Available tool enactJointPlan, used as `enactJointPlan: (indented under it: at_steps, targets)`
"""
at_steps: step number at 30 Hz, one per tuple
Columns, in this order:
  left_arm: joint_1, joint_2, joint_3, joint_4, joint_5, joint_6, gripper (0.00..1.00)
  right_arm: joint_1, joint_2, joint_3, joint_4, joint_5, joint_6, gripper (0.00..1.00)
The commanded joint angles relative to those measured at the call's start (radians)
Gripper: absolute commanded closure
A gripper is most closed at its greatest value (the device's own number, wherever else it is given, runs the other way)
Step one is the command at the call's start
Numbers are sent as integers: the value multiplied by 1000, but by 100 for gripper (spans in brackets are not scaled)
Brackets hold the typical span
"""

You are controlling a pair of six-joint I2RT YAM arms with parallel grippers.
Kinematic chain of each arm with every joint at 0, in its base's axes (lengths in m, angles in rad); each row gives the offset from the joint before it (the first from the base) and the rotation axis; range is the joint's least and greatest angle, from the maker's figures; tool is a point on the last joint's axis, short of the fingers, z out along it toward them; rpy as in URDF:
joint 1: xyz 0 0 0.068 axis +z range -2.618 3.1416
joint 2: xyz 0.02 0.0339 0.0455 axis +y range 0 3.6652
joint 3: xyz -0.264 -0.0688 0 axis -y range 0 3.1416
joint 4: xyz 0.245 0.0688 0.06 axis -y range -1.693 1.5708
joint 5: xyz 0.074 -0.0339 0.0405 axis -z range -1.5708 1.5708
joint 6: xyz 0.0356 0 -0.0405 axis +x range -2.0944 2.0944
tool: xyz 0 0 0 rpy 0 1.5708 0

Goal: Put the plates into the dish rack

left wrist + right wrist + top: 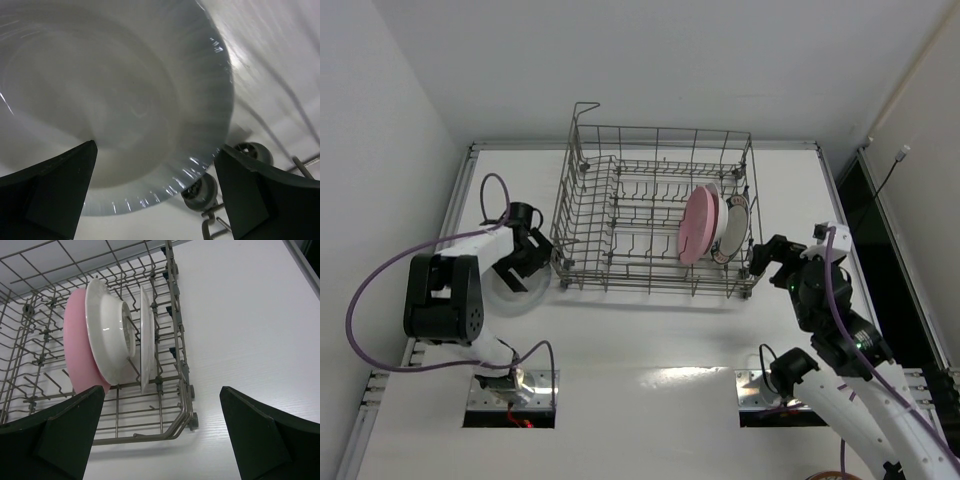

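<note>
The grey wire dish rack [620, 215] stands mid-table. Three plates stand upright at its right end: a pink plate [696, 226], a white plate [716, 222] behind it, and a rim-patterned plate [737, 226] nearest the rack's right side. In the right wrist view the pink plate [75, 357] and white plate [107, 330] show at a slant and the third plate [146, 340] nearly edge-on. A second white plate [515, 298] lies flat on the table left of the rack and fills the left wrist view [125, 95]. My left gripper [527, 258] [155, 150] is open just above its rim. My right gripper [766, 258] [162, 435] is open and empty beside the rack's front right corner.
The rack's wheels [201, 192] sit close to the flat plate's edge. The rack's front right corner [187, 415] is just ahead of my right gripper. The table [650, 340] has raised rails at both sides, and a purple cable loops by the left arm.
</note>
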Motion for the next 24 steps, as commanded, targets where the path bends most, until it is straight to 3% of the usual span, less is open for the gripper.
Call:
enactJointPlan:
  at_steps: [1,5,8,9,11,12,13,24]
  targets:
    - [-21,57,46,11,3,10,0,-6,3,-13,14,47,1,0]
    - [-30,76,57,38,67,28,18,-6,3,-24,24,56,1,0]
    - [-30,76,68,57,92,46,44,-6,24,-24,24,67,1,0]
    - [-30,63,83,57,92,56,64,-6,24,-24,24,67,1,0]
    - [-30,50,100,57,102,56,79,-6,24,-24,33,67,1,0]
    - [-30,50,121,57,112,66,96,-6,24,-24,33,67,1,0]
    - [-30,40,134,43,112,66,100,-6,24,-24,33,67,1,0]
    - [-30,-68,258,-37,115,85,100,-6,24,-24,33,76,1,0]
